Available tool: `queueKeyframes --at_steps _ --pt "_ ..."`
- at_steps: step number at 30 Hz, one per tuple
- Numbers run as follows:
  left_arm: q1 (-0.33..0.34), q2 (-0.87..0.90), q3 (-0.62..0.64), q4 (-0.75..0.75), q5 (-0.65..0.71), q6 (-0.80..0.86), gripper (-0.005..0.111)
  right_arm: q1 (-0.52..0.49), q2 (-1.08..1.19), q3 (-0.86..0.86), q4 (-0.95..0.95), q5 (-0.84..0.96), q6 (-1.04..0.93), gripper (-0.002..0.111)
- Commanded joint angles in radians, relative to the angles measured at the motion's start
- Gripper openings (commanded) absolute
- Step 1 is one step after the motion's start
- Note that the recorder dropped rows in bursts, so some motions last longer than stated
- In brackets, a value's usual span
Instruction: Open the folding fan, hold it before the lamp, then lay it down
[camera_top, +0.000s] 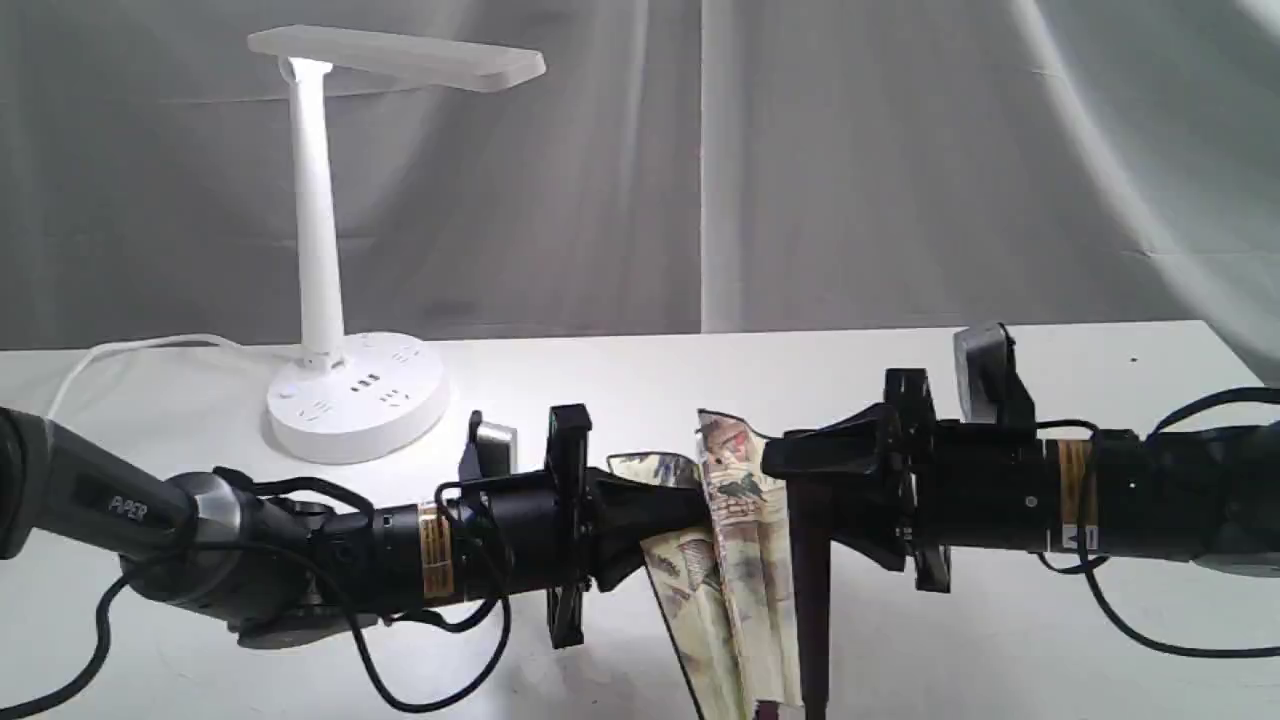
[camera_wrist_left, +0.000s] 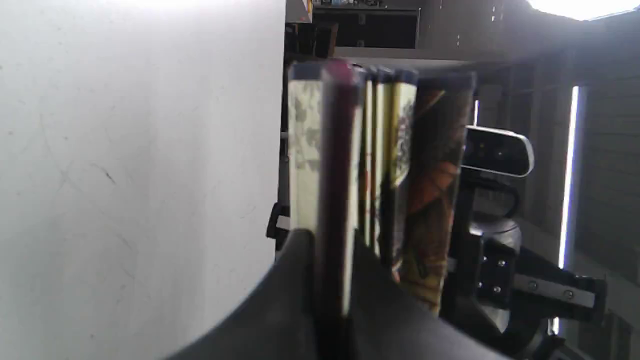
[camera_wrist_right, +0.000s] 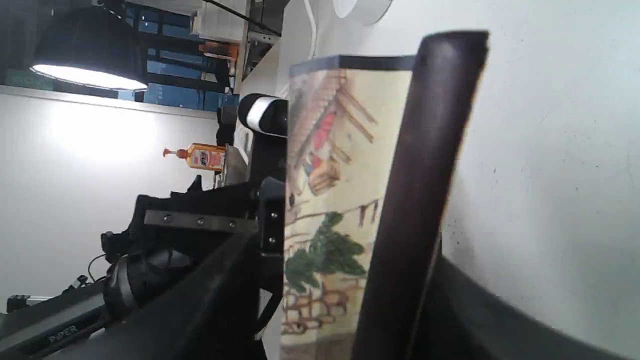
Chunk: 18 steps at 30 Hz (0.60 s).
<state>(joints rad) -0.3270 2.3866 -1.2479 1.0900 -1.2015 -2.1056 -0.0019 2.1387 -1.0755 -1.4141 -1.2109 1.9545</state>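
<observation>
Grey draped curtain (camera_top: 850, 170) hangs behind the white table (camera_top: 700, 370); a black-shaded light (camera_wrist_right: 85, 75) glows near blue shelving (camera_wrist_right: 175, 30).

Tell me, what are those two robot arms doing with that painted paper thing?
They are opening a fan. The left gripper is shut on one side of it. The right gripper has the other side between its jaws, though I cannot tell if it grips firmly. Only a few pleats show, so the fan is barely open. The lamp stands behind, to the left.
</observation>
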Motion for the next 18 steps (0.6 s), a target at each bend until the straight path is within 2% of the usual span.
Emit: queueKeyframes --at_steps 1,4,7,12,18 --pt "-0.004 -0.02 -0.003 0.043 -0.02 -0.008 0.0 -0.008 -0.003 0.002 0.0 -0.01 -0.008 0.046" --pt "-0.004 -0.036 -0.003 0.039 -0.02 -0.008 0.0 -0.008 -0.003 0.002 -0.022 -0.01 -0.008 0.041" --pt "-0.004 -0.05 -0.003 0.042 -0.02 -0.008 0.0 -0.008 -0.003 0.002 -0.032 -0.01 -0.01 0.03" --pt "-0.004 -0.057 -0.003 0.067 -0.02 -0.01 0.0 -0.008 -0.003 0.002 -0.034 -0.01 -0.019 0.0" --pt "-0.004 -0.057 -0.003 0.059 -0.02 -0.01 0.0 -0.008 -0.003 0.002 -0.03 -0.01 -0.03 0.0"
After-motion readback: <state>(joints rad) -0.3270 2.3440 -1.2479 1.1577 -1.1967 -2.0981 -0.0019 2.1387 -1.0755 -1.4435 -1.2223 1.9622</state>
